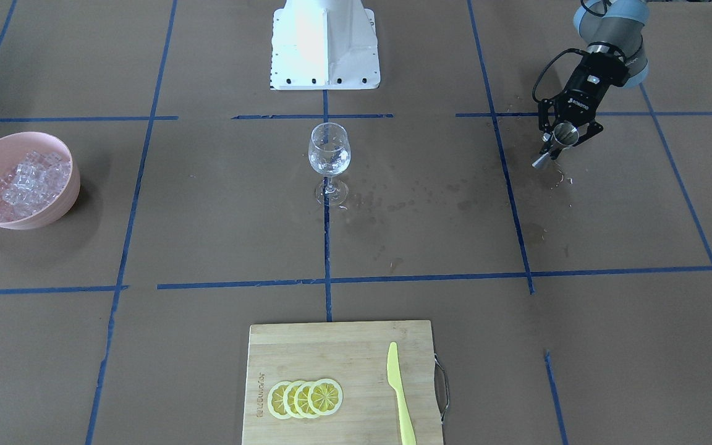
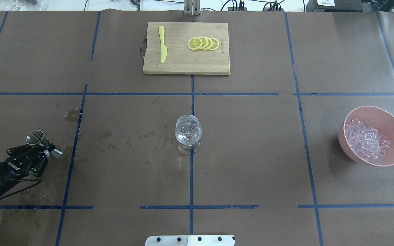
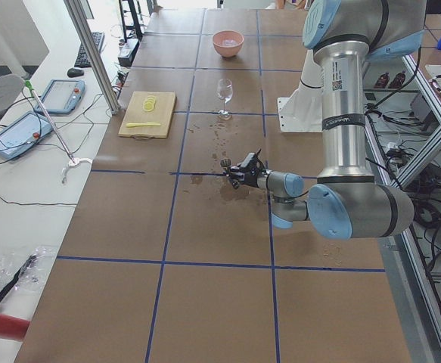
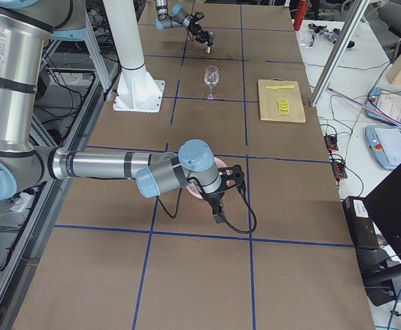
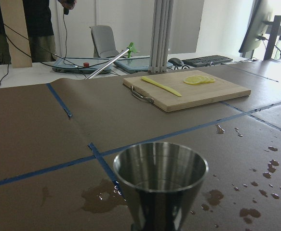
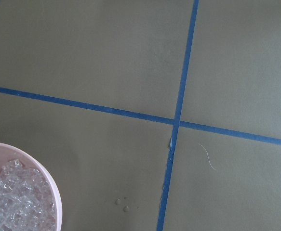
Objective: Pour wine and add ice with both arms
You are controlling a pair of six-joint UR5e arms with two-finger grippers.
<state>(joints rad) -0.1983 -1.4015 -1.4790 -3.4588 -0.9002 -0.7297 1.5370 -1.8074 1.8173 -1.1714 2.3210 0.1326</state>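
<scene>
A clear wine glass point(image 1: 329, 154) stands upright at the table's middle, also in the overhead view point(image 2: 188, 131). The ice point(image 1: 28, 182) is heaped in a pink bowl point(image 1: 53, 210), which sits at the right in the overhead view point(image 2: 393, 126). My left gripper point(image 2: 43, 150) is shut on a steel jigger point(image 2: 35, 137) by its waist, just above the table, far left of the glass. The jigger is at the bottom of the left wrist view point(image 5: 160, 183). My right gripper point(image 4: 221, 203) shows only in the exterior right view, near the bowl; it is open. Its wrist view shows the ice point(image 6: 15, 202) at lower left.
A wooden cutting board point(image 2: 183, 65) at the far edge carries lemon slices point(image 2: 204, 43) and a yellow knife point(image 2: 162, 44). Wet spots point(image 2: 115, 136) dot the brown paper between jigger and glass. The white pedestal point(image 1: 325, 43) stands at the near edge.
</scene>
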